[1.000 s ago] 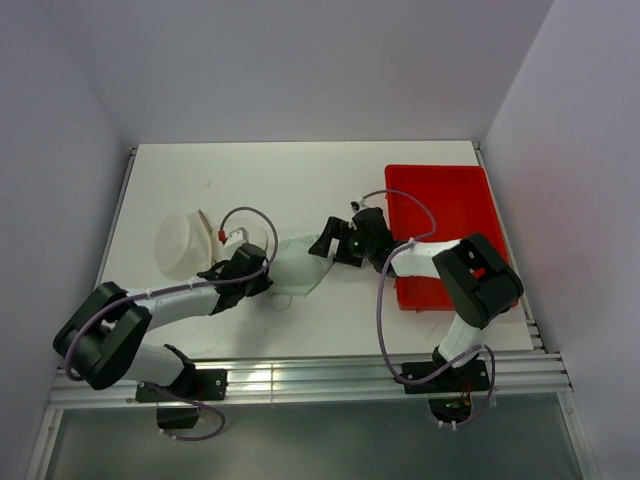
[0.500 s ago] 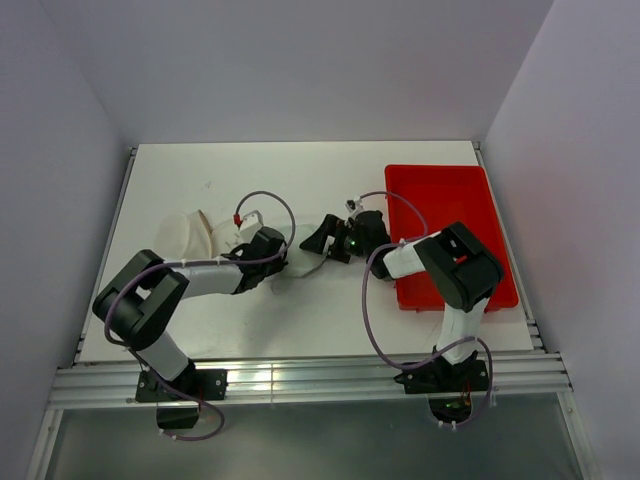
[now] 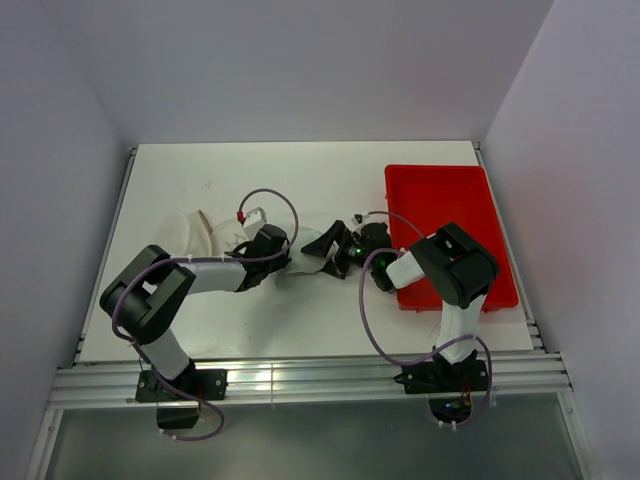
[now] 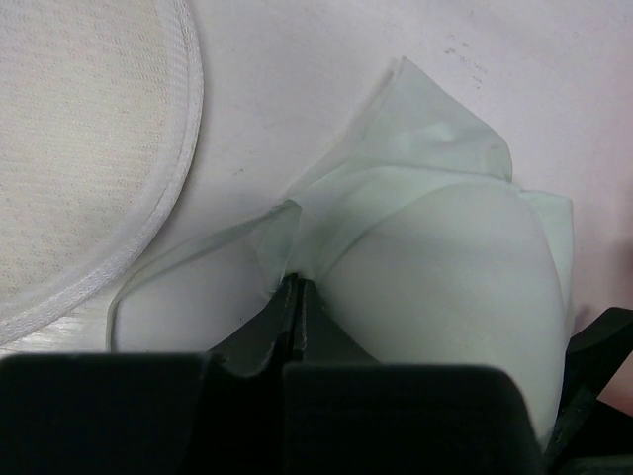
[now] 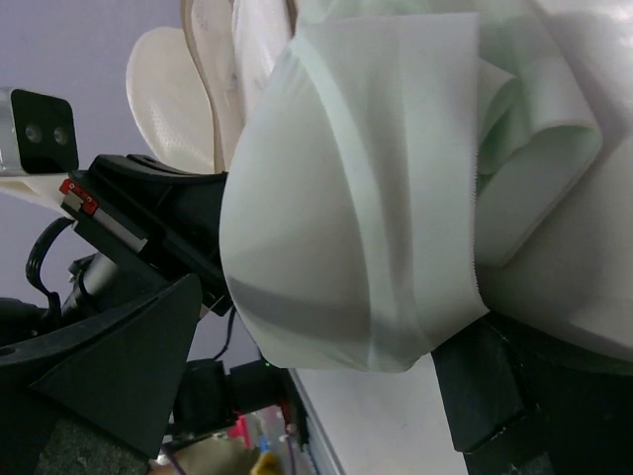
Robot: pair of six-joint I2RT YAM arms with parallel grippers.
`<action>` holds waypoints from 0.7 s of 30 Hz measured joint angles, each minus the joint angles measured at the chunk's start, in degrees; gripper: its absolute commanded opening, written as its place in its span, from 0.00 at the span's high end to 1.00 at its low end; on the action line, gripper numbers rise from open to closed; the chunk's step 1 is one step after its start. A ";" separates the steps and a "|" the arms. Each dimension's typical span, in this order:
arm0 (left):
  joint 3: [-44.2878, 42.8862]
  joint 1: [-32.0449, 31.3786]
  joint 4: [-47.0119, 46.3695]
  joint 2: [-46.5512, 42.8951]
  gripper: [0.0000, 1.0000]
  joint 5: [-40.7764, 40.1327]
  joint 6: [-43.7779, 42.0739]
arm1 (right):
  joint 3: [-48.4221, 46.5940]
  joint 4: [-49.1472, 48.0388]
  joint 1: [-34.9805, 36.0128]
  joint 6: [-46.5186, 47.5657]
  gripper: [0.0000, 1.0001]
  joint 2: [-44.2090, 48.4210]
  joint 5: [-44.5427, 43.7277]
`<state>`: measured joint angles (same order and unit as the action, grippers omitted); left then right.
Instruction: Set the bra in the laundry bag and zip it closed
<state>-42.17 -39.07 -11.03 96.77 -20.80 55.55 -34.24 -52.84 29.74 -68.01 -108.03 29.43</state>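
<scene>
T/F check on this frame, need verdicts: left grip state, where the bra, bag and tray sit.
1. The left pincer is shut on the bra. True.
2. The bra is inside the laundry bag. False: it is outside, next to the bag.
3. The red tray sits on the right side of the table. True.
4. The laundry bag lies in the red tray. False: it lies on the table, left of the left pincer.
</scene>
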 measured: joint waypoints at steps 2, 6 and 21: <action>0.02 0.00 -0.04 0.00 1.00 0.00 -0.09 | 0.22 2.10 0.00 -1.33 0.00 0.96 -1.03; 0.11 0.04 -0.28 0.00 1.00 0.17 -0.35 | -2.86 18.14 0.74 1.46 0.00 7.21 -8.04; 3.37 0.31 -6.14 -0.46 1.00 3.37 0.92 | -18.27 51.74 1.05 6.95 0.00 13.81 -23.28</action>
<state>-38.81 -38.76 -17.17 96.31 -17.43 56.47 -52.51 -1.10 30.79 -61.06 -94.21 6.15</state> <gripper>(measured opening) 0.012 0.997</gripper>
